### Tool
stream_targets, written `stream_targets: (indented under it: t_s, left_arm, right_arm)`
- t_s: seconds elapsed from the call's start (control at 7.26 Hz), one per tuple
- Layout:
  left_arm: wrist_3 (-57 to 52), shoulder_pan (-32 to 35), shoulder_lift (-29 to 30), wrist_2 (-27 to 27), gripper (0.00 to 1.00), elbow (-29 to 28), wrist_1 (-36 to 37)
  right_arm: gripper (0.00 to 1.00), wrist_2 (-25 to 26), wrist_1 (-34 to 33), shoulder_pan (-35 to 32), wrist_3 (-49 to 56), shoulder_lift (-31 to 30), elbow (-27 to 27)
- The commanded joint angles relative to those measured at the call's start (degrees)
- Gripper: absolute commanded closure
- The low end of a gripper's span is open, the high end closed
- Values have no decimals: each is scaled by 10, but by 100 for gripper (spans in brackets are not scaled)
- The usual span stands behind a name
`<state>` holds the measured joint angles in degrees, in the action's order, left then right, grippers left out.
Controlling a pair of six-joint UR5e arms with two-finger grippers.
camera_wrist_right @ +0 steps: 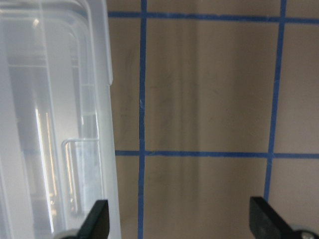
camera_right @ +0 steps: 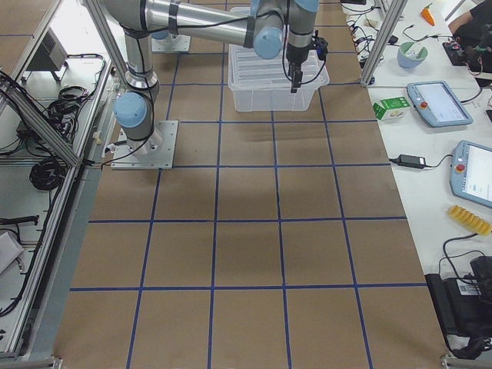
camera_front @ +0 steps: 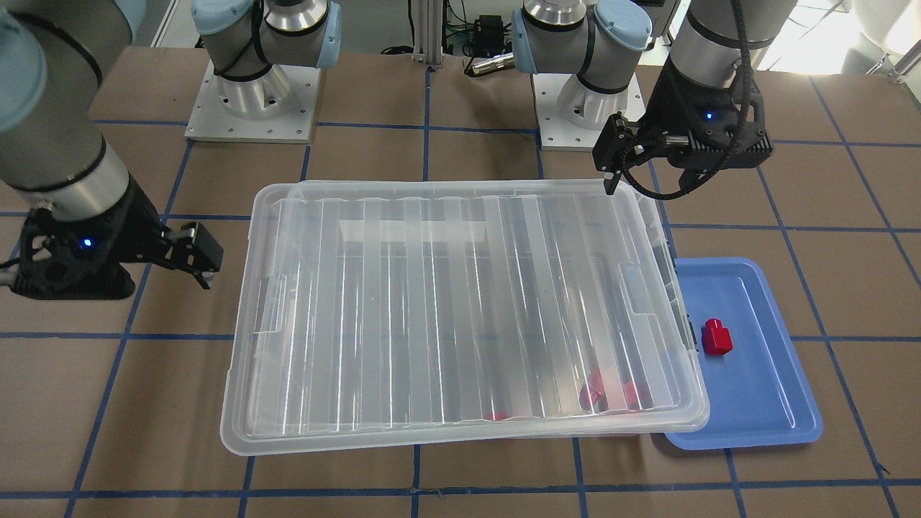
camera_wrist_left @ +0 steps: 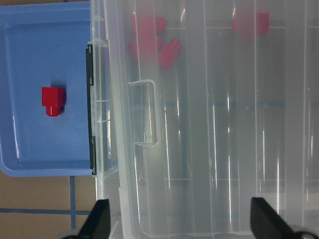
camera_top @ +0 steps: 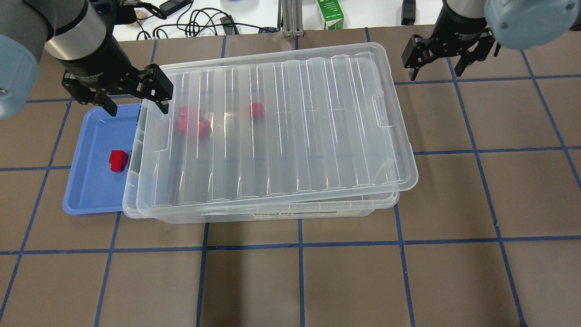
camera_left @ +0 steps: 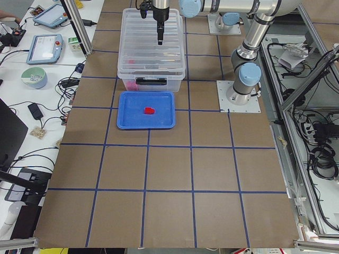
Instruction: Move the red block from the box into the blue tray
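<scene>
The box (camera_top: 281,136) is a clear bin whose ribbed lid (camera_front: 432,302) lies on top, slightly askew. Through the lid I see several red blocks (camera_top: 193,122) near its left end, also in the left wrist view (camera_wrist_left: 154,37). The blue tray (camera_top: 91,190) sits against the box's left end, with one red block (camera_top: 118,160) in it, also seen from the front (camera_front: 717,337). My left gripper (camera_top: 137,109) is open and empty above the box's left end and the tray's edge. My right gripper (camera_top: 435,75) is open and empty beyond the box's right end.
A green carton (camera_top: 330,13) and cables lie past the table's far edge. The two arm bases (camera_front: 252,93) stand behind the box. Blue tape lines grid the brown tabletop (camera_top: 454,272).
</scene>
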<state>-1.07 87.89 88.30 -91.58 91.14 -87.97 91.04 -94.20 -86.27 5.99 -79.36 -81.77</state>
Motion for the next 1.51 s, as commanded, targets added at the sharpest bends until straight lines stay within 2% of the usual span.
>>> stream_targets:
  t_s: [0.0, 0.14, 0.41, 0.83, 1.38]
  left_arm:
    - [0, 0, 0, 0, 0, 0, 0]
    - [0, 0, 0, -1, 0, 0, 0]
    - [0, 0, -1, -2, 0, 0, 0]
    - [0, 0, 3, -3, 0, -1, 0]
    - [2, 3, 6, -5, 0, -15, -32]
  right_arm:
    - [0, 2, 100, -34, -26, -70, 36]
    - [0, 4, 110, -63, -31, -79, 24]
    - [0, -1, 102, -72, -134, -81, 23]
    - [0, -2, 70, -72, -106, -75, 21]
    - [0, -2, 69, -72, -105, -76, 20]
